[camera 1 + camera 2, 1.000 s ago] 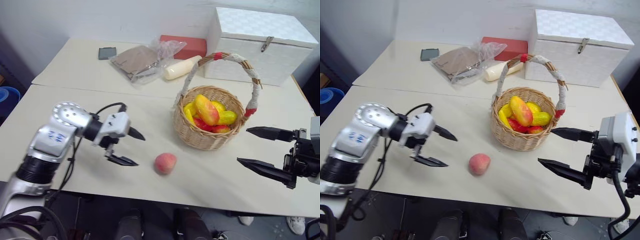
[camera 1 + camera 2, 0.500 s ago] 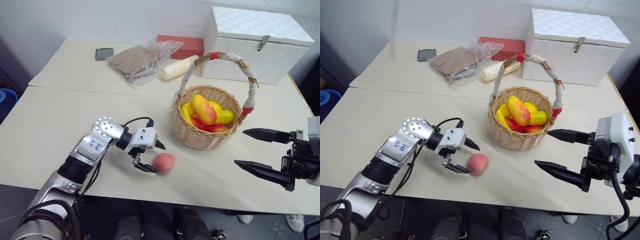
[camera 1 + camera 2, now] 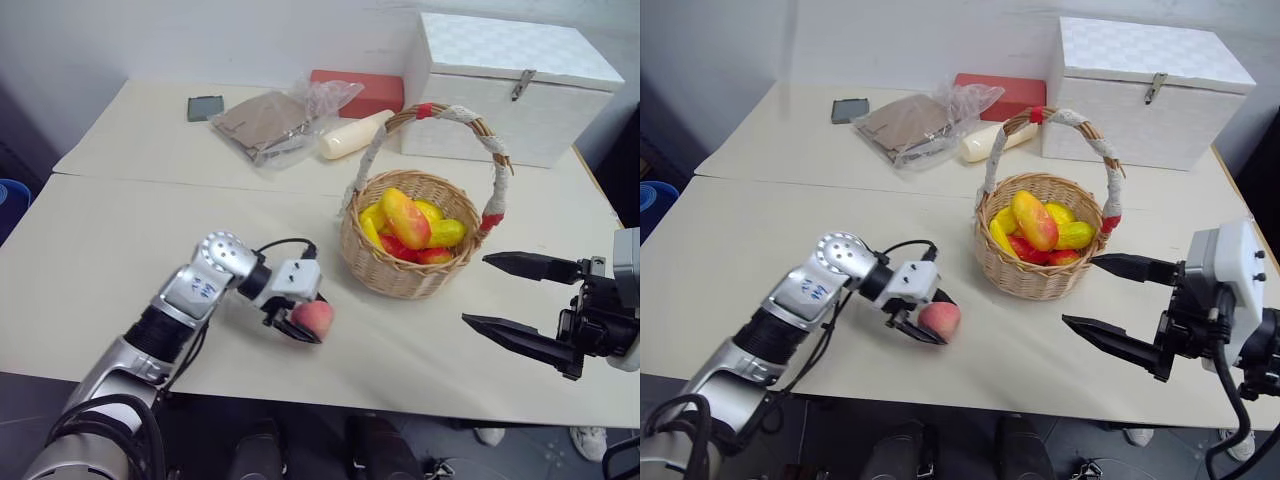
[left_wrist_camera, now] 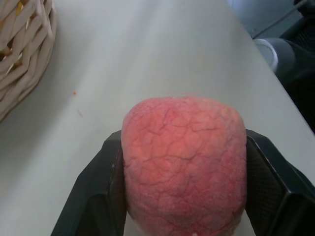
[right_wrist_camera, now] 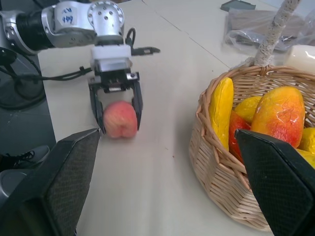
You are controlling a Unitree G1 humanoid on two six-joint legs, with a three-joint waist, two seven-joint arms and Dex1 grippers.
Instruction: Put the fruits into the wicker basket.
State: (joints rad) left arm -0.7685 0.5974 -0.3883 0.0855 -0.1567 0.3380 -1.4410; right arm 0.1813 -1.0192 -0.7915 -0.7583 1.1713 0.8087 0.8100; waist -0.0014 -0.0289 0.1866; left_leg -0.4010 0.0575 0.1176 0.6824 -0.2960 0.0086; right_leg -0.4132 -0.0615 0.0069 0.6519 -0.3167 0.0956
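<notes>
We judge the task nearly done. The basket (image 3: 412, 232) stands toward the tabletop's (image 3: 120, 230) right side, back from its near edge, and already holds a mango (image 3: 408, 217), a banana (image 5: 220, 114) and other yellow and red fruits. One peach (image 3: 314, 319) is left outside, near the tabletop's near edge, just beside the basket. Our left pincer (image 3: 300, 318) has its fingers (image 4: 93, 196) pressed against both sides of the peach, clamped on it, with the peach apparently not yet lifted off the tabletop. Our right pincer (image 3: 505, 293) hangs with jaws wide apart and empty, at the near right edge beside the basket. What remains: lift the peach, carry it over the rim, avoid the handle (image 3: 455, 115), and let go.
</notes>
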